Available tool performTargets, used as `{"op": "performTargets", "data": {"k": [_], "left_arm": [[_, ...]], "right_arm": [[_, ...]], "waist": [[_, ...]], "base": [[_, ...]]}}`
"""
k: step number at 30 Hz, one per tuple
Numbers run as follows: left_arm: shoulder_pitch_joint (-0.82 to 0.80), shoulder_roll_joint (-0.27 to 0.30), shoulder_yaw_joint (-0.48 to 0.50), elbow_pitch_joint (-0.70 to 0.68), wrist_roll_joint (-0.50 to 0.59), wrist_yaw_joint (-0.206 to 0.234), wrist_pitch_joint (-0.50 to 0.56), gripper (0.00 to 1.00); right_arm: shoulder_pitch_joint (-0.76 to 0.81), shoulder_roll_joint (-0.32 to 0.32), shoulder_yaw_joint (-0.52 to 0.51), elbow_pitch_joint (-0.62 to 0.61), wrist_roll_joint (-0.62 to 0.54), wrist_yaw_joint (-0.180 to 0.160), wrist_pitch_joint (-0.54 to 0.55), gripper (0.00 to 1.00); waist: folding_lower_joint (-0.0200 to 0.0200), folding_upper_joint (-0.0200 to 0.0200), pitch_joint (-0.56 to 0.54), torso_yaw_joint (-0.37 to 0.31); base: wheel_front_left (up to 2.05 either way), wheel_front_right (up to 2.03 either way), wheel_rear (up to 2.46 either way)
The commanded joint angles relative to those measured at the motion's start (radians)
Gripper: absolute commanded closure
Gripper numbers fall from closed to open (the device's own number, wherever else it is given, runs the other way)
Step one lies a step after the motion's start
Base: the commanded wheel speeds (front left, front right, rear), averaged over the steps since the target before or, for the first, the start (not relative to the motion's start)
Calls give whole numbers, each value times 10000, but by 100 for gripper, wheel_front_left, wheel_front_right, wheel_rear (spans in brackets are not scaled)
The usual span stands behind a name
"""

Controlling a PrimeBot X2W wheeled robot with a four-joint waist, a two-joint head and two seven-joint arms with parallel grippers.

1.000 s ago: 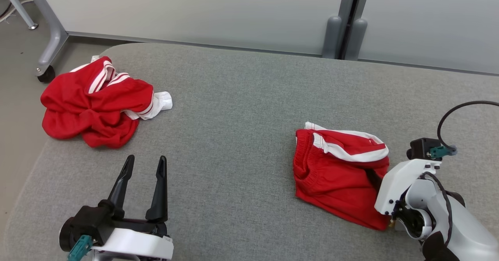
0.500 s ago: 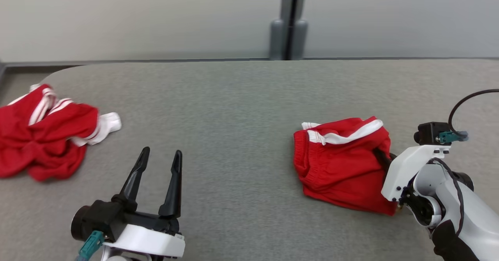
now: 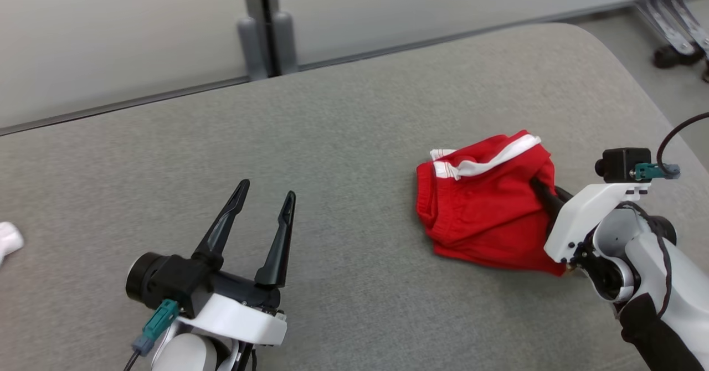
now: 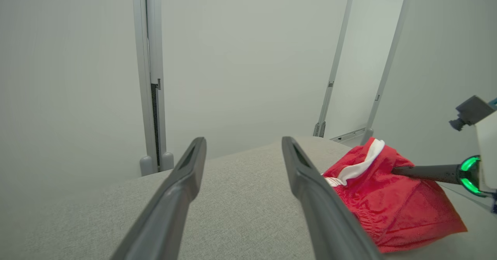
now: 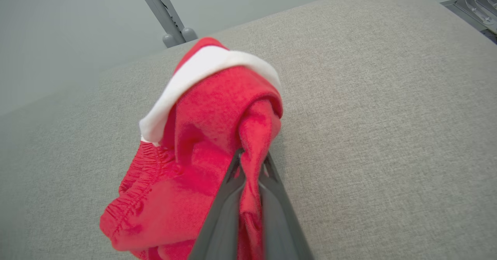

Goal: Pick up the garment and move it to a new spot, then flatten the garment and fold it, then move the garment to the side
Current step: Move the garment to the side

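The garment [image 3: 482,210] is a pair of red shorts with a white stripe, folded into a small bundle on the grey padded table [image 3: 354,138]. My right gripper [image 3: 536,184] is shut on a pinch of red cloth at the bundle's right side; the right wrist view shows the fold of the garment [image 5: 217,136] squeezed between the two fingers of the right gripper [image 5: 251,155], the near edge lifted. My left gripper [image 3: 266,191] hovers open over bare table to the left, nothing between its fingers. In the left wrist view the garment [image 4: 388,198] lies right of the left gripper [image 4: 242,141].
A white scrap of another garment [image 3: 8,239] peeks in at the left edge. A grey partition post [image 3: 263,27] stands behind the table. The table's rounded far-right corner [image 3: 598,44] drops to the floor, where a metal wheeled frame [image 3: 676,39] stands.
The camera has swung right, so the second red garment has slid out at the left. My right gripper has closed on the shorts and raised their right side, bunching the bundle.
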Motion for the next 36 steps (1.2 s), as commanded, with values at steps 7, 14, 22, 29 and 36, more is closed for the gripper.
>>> {"op": "performTargets", "data": {"k": [7, 14, 22, 29, 36], "left_arm": [[-721, 391, -443, 190, 162, -59, 9, 0], [-1424, 747, -864, 74, 238, -71, 233, 0], [-2124, 1063, -1207, -203, 314, -73, 421, 0], [-2443, 1170, -1344, -229, 274, -76, 420, 0], [-2370, 1075, -1301, 18, 88, 17, 246, 0]], "right_arm": [[-805, -419, 191, -116, 133, 20, -501, 100], [-2354, -1109, 405, 604, 36, 20, -699, 100], [-4139, -2011, 799, 2279, -728, 14, -669, 100], [-5213, -2115, 999, 3896, -1563, 12, -959, 85], [-5433, -1756, 1078, 4678, -1831, 12, -1739, 0]], "waist": [[0, 0, 1181, -990], [0, 0, 2298, -967], [0, 0, 3470, -647], [0, 0, 3903, -456], [0, 0, 3380, -192]], "base": [[0, 0, 0], [0, 0, 0], [0, 0, 0], [0, 0, 0], [0, 0, 0]]}}
